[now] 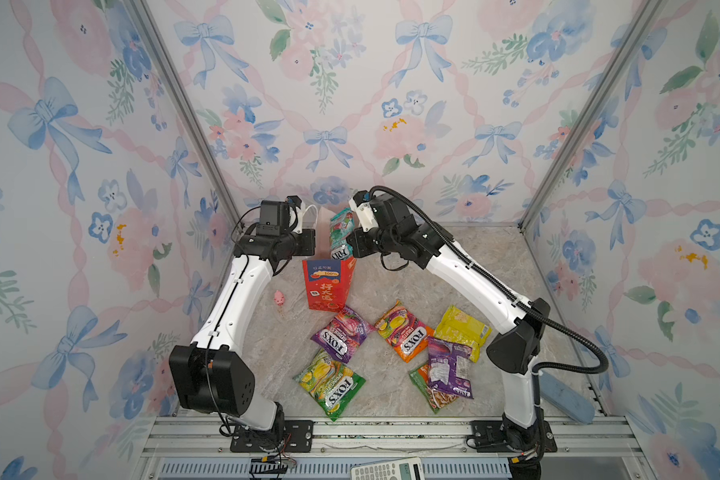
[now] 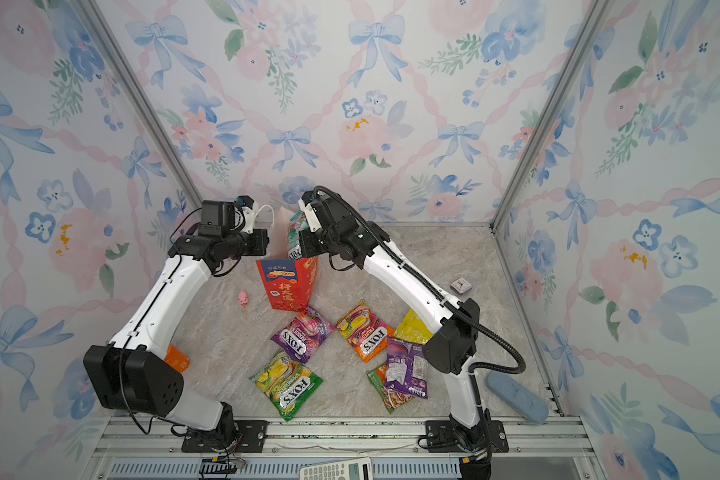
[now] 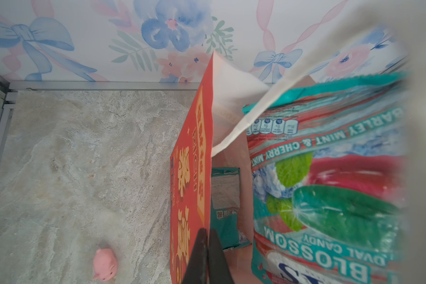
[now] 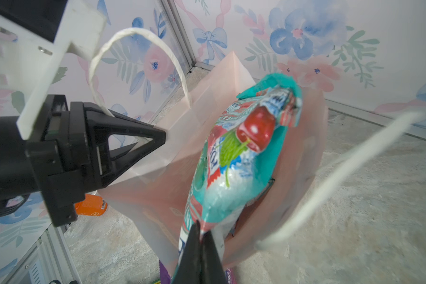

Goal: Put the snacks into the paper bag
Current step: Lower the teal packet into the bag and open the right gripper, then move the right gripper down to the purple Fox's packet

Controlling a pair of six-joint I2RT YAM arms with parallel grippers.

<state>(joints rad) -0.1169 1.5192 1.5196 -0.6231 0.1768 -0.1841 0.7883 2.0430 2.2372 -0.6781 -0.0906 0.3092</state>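
The red paper bag (image 1: pixel 327 286) stands upright at the back middle of the table, its mouth open. My left gripper (image 3: pixel 207 243) is shut on the rim of the bag's side wall (image 3: pixel 190 172). My right gripper (image 4: pixel 201 232) is shut on the edge of a teal FOX'S snack packet (image 4: pixel 234 159), which hangs upright in the bag's mouth (image 1: pixel 341 232). Another teal packet (image 3: pixel 225 209) lies inside the bag. On the table in front lie purple (image 1: pixel 344 334), orange (image 1: pixel 404 332) and green (image 1: pixel 329 384) FOX'S packets. Beside them are a yellow packet (image 1: pixel 462 328) and a purple one (image 1: pixel 449 365) over a green-orange one (image 1: pixel 429 397).
A small pink toy (image 1: pixel 279 298) sits left of the bag. A blue oblong pad (image 1: pixel 566 397) lies by the right wall. An orange item (image 2: pixel 177 359) shows behind the left arm, a small square object (image 2: pixel 460 286) at the right, and a calculator (image 1: pixel 387 469) on the front rail.
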